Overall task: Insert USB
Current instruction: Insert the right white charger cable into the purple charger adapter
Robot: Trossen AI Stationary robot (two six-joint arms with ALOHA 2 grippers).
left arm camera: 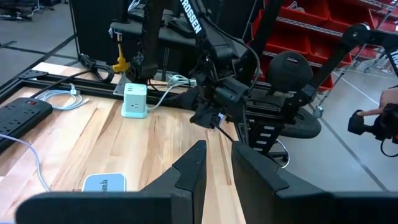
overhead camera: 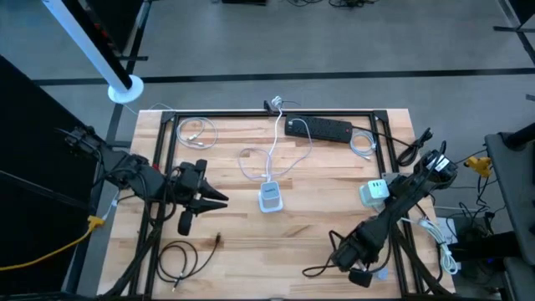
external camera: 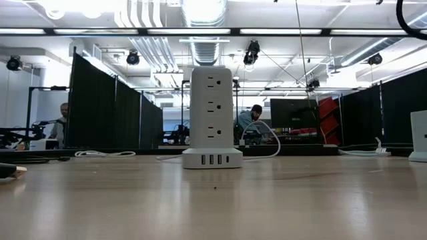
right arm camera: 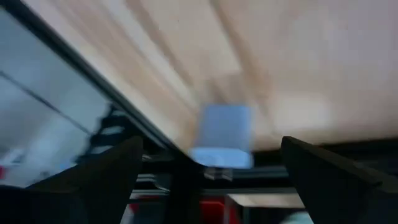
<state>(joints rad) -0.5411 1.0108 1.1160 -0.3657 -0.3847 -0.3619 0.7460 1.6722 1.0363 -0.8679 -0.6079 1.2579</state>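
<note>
A white power tower [overhead camera: 269,196] stands mid-table with a row of USB ports [external camera: 212,160] at its base. A black cable [overhead camera: 180,259] lies coiled at the near left, its plug end [overhead camera: 217,239] on the wood. My left gripper [overhead camera: 214,198] hovers left of the tower, and its fingers [left arm camera: 198,163] stand a narrow gap apart with nothing between them. My right gripper [overhead camera: 358,266] is low over the near right edge and wide open. Between its fingers [right arm camera: 106,177] shows a small pale blue thing [right arm camera: 224,137], blurred. I cannot tell whether it is touched.
A black power strip [overhead camera: 322,128] lies at the far edge, with white cables [overhead camera: 196,132] near it. A white cube charger [overhead camera: 376,192] sits at the right. Another black cable [overhead camera: 322,269] loops by my right gripper. A black frame [overhead camera: 251,111] borders the table.
</note>
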